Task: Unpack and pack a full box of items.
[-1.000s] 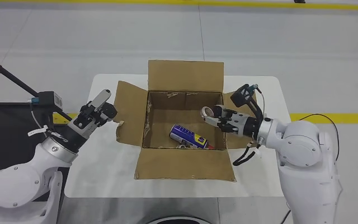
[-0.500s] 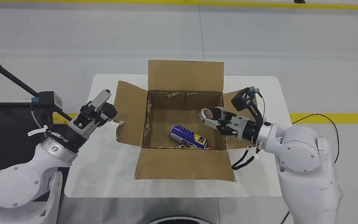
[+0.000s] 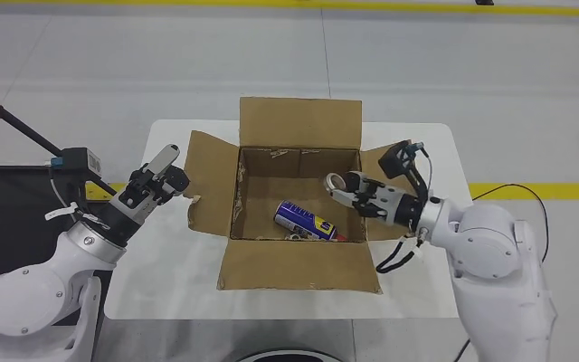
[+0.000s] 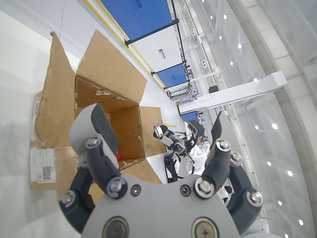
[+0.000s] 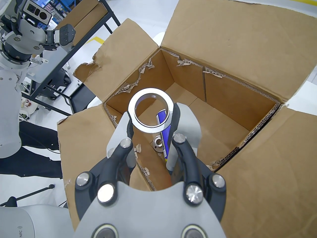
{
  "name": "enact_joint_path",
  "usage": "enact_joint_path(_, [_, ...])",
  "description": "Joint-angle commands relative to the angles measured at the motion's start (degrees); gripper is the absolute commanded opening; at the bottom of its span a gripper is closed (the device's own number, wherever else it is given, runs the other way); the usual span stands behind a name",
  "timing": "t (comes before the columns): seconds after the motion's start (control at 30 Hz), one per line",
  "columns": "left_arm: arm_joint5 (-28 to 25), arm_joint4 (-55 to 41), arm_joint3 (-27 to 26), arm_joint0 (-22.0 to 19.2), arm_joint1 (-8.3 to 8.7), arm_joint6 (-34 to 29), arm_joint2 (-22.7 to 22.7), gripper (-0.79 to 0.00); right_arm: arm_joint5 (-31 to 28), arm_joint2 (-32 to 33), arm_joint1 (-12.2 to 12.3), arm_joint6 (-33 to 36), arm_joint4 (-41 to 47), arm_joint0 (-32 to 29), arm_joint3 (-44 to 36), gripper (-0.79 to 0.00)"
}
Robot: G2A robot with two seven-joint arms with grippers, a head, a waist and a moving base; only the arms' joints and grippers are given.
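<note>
An open cardboard box [image 3: 298, 267] stands mid-table with all its flaps spread. A blue spray can [image 3: 306, 220] with a red cap lies on the box floor, and a small metal part [image 5: 157, 143] rests beside it. My right gripper [image 3: 342, 185] hangs over the right side of the box's opening, shut on a metal ring [image 3: 338, 182]. In the right wrist view the ring [image 5: 146, 128] sits between the fingers above the can [image 5: 163, 122]. My left gripper [image 3: 163, 174] is open and holds nothing, just left of the box's torn left flap [image 3: 206, 181].
The white table [image 3: 163, 271] has bare room left of and in front of the box. The spread flaps [image 5: 235, 50] cover much of the table around the box. A black metal rack [image 5: 81, 8] stands off the table behind the left arm.
The right arm has shifted slightly to the right, while the ring stays over the same spot in the box. The left arm has not moved.
</note>
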Motion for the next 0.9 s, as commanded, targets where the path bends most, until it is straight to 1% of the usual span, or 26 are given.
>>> enact_joint_path(0.0, [0.0,0.0,0.0,0.0,0.00,0.0,0.0,0.000,0.0,0.2,0.2,-0.3,-0.1,0.1,0.1,-0.785])
enact_joint_path(0.17, [0.0,0.0,0.0,0.0,0.00,0.0,0.0,0.000,-0.9,4.5,1.0,-1.2,-1.3,-0.9,-2.5,-0.785])
enact_joint_path(0.37, [0.0,0.0,0.0,0.0,0.00,0.0,0.0,0.000,-1.1,12.2,2.4,1.4,-3.1,-4.2,-7.5,-0.785])
enact_joint_path(0.67, [0.0,0.0,0.0,0.0,0.00,0.0,0.0,0.000,-1.9,24.5,4.0,3.6,-1.6,-13.1,-13.7,-0.785])
enact_joint_path(0.8, [0.0,0.0,0.0,0.0,0.00,0.0,0.0,0.000,-2.5,28.6,4.5,4.3,-2.3,-17.5,-15.3,-0.785])
enact_joint_path(0.87, [0.0,0.0,0.0,0.0,0.00,0.0,0.0,0.000,-2.3,30.2,4.7,4.9,-4.8,-19.6,-15.6,-0.785])
